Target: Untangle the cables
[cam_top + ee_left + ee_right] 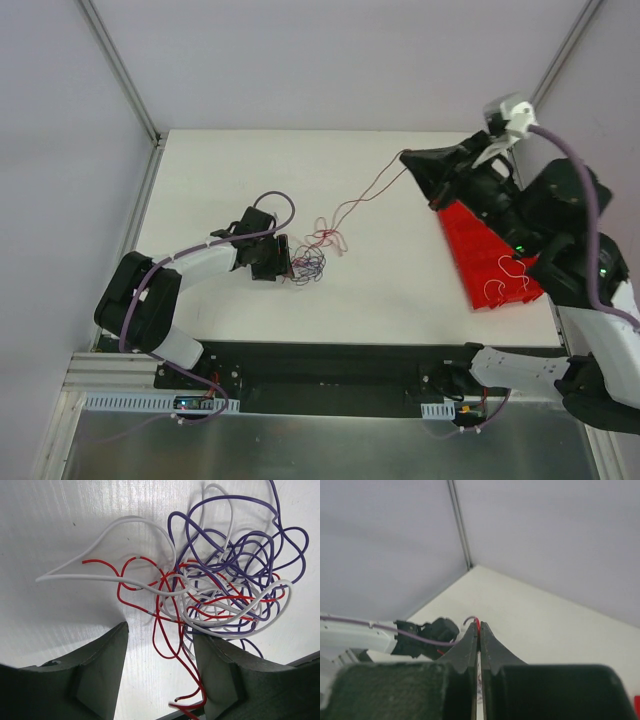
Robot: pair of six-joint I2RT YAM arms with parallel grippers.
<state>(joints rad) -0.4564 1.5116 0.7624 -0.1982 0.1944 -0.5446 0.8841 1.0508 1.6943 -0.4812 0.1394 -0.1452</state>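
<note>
The right gripper (408, 157), clamped on a red strand (365, 195), hangs far right; the strand slants down-left to the tangle of cables (310, 264) on the table (400, 285), where the nearer left gripper (287, 258) straddles its edge, jaws parted, seemingly gripping nothing

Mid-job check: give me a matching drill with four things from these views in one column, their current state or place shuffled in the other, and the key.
Things:
1. left gripper
2. right gripper
3. cable tangle
4. red tray

States or places:
A. pinched shut on a red strand
B. red, purple and white wires knotted together
C. jaws apart, facing the tangle
D. at the right of the top view, with a curly white wire on it

Pairs: 1-C, 2-A, 3-B, 4-D
</note>
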